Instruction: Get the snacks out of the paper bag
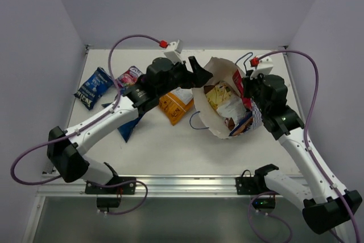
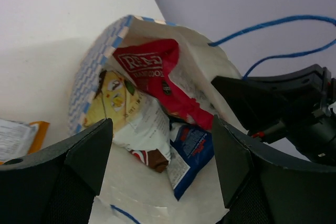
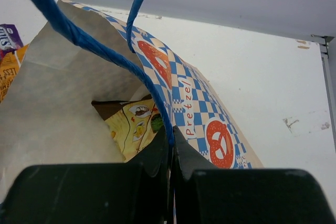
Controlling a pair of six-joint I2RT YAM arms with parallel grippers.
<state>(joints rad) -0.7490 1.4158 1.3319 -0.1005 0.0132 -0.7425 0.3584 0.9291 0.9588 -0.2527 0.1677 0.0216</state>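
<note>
Left gripper, jaws wide apart, faces the mouth of the paper bag, which lies on its side right of table centre, its rim pinched at three o'clock by the closed right gripper. Emptying looks about half done. The next move calls for reaching in and closing on one of three snacks inside: red packet, yellow-white packet or blue packet. Four lie out toward nine o'clock: orange packet, purple-pink packet, dark blue packet and second blue packet.

Seven snack packets, one paper bag
</note>
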